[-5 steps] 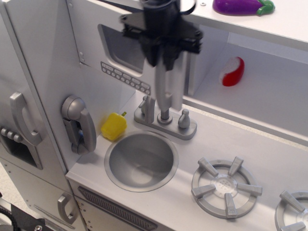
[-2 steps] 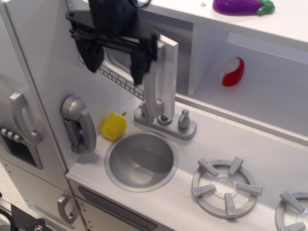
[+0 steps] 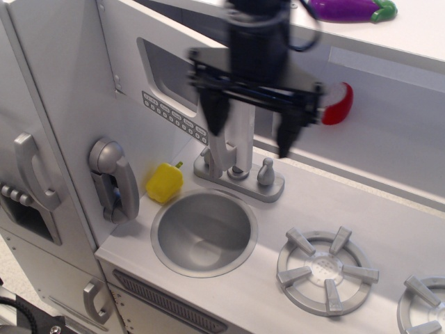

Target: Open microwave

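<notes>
The microwave (image 3: pixel 170 73) is the light grey compartment at upper left. Its door has a rounded window, a row of small grey buttons (image 3: pixel 177 118) and a tall silver handle (image 3: pixel 235 139). The door stands ajar, its handle edge swung out over the faucet. My gripper (image 3: pixel 250 126) hangs in front of that edge, blurred by motion. It is open wide, with one finger (image 3: pixel 212 115) in front of the handle and the other (image 3: pixel 286 136) to its right. It holds nothing.
A silver phone handset (image 3: pixel 111 177) hangs at left, with a yellow toy (image 3: pixel 165 182) beside the sink (image 3: pixel 204 232). The faucet (image 3: pixel 240 174) stands under the gripper. A red-white toy (image 3: pixel 341 104) lies in the shelf, a purple eggplant (image 3: pixel 351 8) on top, and burners (image 3: pixel 327 270) at right.
My gripper swung left across the door's window, then back right to the handle edge, with its fingers now spread wide. The door stays ajar at about the same angle.
</notes>
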Motion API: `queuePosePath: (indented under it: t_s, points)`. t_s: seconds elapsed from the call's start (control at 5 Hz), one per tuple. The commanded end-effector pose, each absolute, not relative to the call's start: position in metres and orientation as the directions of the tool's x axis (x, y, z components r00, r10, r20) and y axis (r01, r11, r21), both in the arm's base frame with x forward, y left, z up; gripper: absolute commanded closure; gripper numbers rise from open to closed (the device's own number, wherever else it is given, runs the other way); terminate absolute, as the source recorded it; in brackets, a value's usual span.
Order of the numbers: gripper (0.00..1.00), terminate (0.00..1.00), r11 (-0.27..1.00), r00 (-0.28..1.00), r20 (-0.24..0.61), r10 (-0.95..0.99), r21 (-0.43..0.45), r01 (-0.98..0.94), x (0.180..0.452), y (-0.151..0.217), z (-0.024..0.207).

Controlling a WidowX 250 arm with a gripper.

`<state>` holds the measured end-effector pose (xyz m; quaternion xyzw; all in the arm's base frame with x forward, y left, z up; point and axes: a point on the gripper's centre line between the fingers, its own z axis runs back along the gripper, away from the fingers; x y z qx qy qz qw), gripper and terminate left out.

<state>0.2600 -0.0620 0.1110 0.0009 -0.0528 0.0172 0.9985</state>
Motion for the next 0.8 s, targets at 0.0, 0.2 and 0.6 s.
queuePosePath:
  t_s: [0.0, 0.2, 0.6]
  points:
    - [0.00, 0.00, 0.994, 0.982, 0.176, 0.072, -0.093, -0.057, 0.315, -0.086, 0.135]
    - [0.00, 0.00, 0.991, 0.980, 0.179, 0.090, -0.115, -0.070, 0.328, -0.088, 0.135]
    - [0.00, 0.00, 0.988, 0.970, 0.193, 0.148, -0.077, -0.136, 0.337, -0.062, 0.128]
